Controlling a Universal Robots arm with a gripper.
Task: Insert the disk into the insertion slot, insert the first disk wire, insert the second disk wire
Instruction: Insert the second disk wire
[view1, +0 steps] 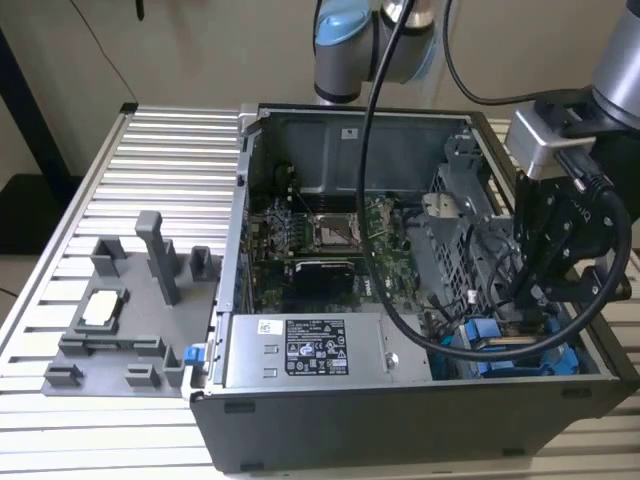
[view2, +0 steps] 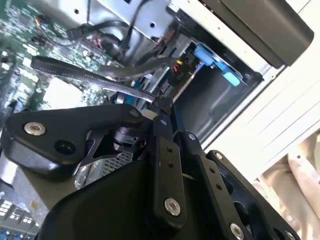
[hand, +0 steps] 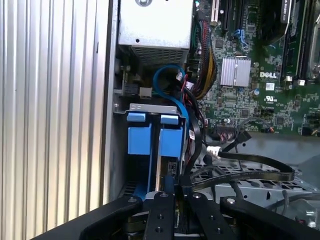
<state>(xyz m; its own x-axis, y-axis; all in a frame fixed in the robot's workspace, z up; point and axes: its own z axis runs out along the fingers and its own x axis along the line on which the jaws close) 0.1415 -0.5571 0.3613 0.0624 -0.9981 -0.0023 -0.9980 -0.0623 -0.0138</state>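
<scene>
Gripper (hand: 169, 192): in the first wrist view, clenched on the end of the flat black cable.
Disk: standing on edge inside the insertion slot (hand: 150, 107), beside another blue carrier (hand: 139, 139).
Exterior view: gripper (view1: 530, 300) low in the computer case (view1: 330, 420) (disk mostly hidden by cables).

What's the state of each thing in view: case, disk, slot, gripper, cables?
Grey metal computer case: side open, interior exposed.
Blue-framed disk: seated upright in the cage, beside a second blue carrier.
Grey sheet-metal insertion slot: occupied.
Black gripper: fingers drawn together at the disk's near edge; they grip the end of the flat black cable.
Flat black cable: end held in the gripper, the rest looped over the case.
Grey plastic fixture tray: on the ribbed table, outside the case.
</scene>
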